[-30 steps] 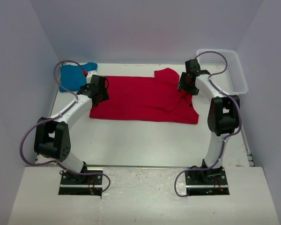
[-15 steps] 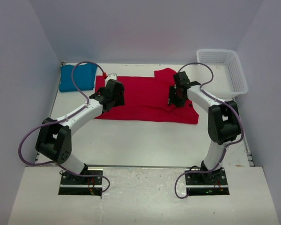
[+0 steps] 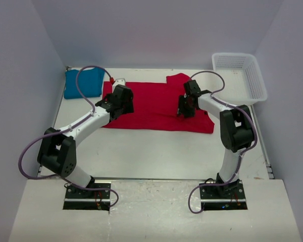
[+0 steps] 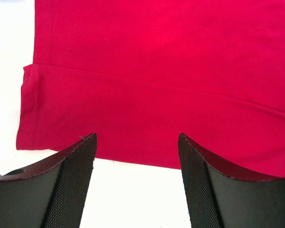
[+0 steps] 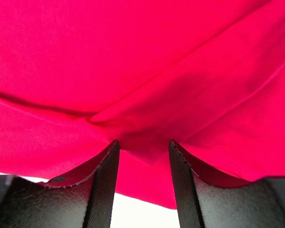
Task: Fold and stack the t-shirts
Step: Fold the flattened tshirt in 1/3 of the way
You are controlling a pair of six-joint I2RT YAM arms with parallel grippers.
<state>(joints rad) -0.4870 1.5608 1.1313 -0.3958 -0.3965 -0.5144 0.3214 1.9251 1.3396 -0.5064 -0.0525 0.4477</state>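
The red t-shirt [image 3: 151, 107] lies spread flat across the back of the table, with a sleeve [image 3: 178, 80] sticking out at its far edge. The teal-blue t-shirt [image 3: 84, 83] sits folded at the back left. My left gripper [image 3: 122, 101] hovers over the red shirt's left part. In the left wrist view the left gripper [image 4: 137, 142] is open over the shirt's hem [image 4: 133, 152], holding nothing. My right gripper [image 3: 185, 110] is low on the shirt's right part. In the right wrist view the right gripper [image 5: 144, 146] is open, its jaws straddling a raised fold of red cloth [image 5: 147, 135].
A white mesh basket [image 3: 254, 80] stands at the back right corner. Bare white table [image 3: 156, 151] stretches from the shirt's near edge to the arm bases. Grey walls close the left, right and back sides.
The left arm swung right from the shirt's left edge to over the shirt. The right arm moved left and down onto the cloth, and its jaws narrowed.
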